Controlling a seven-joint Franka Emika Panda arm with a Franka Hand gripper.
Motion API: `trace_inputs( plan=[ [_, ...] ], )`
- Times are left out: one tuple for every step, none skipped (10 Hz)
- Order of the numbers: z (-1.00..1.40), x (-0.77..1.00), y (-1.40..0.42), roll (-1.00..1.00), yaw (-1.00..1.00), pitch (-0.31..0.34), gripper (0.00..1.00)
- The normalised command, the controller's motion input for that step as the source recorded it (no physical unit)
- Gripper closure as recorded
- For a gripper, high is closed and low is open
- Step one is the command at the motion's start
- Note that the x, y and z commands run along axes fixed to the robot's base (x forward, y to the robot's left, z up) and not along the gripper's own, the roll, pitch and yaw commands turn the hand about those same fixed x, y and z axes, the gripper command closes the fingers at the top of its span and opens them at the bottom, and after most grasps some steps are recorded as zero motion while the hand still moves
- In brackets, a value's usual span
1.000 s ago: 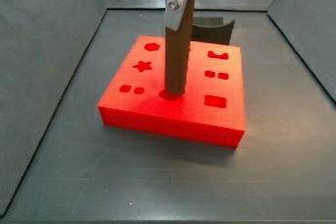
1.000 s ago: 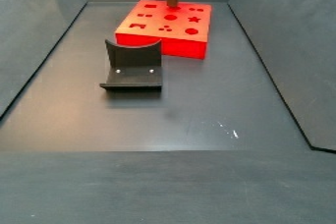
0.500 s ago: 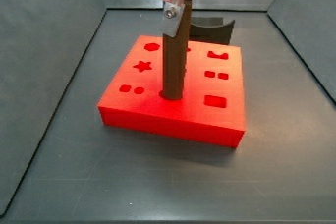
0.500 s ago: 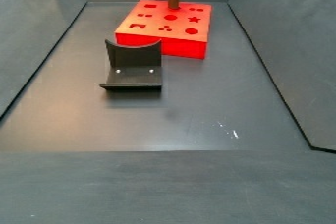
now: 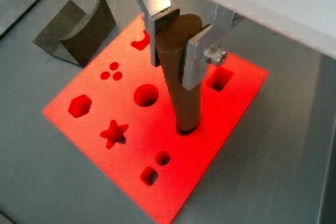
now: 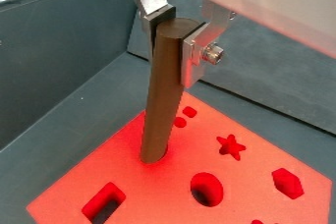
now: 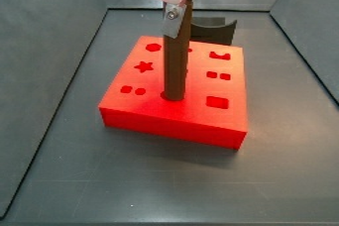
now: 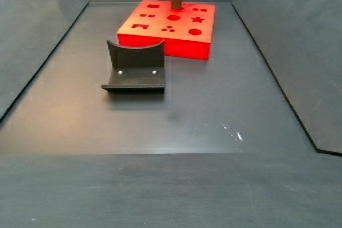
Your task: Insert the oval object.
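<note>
The pincer (image 5: 178, 43) grips the oval object (image 5: 183, 85) near its top (upright), lower end in the red block (image 7: 199, 116).

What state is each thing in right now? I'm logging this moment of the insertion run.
Oval object: upright, lower end in a hole of the red block, top between the fingers.
Gripper: above the block, shut on the oval object.
Red block: flat on the floor.
Fixture: standing empty, apart from the block.
</note>
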Motion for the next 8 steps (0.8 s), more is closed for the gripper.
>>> trace_inputs(
  plan=[
    [0.0,-0.19,0.0,0.0,0.0,-0.047,1.0],
    [-0.03,-0.1,0.0,0.0,0.0,-0.014,1.0],
    [-0.07,0.0,0.0,0.0,0.0,0.0,1.0],
    [-0.1,0.0,0.0,0.04,0.0,0.0,1.0],
    [-0.2,0.05,0.0,0.05,0.0,0.003,1.0],
    [-0.28,0.11,-0.01,0.04,0.0,0.0,1.0],
    [-0.35,0.2,-0.01,0.04,0.0,0.014,1.0],
    [-0.37,0.16,0.0,0.04,0.0,0.016,1.0]
  ],
)
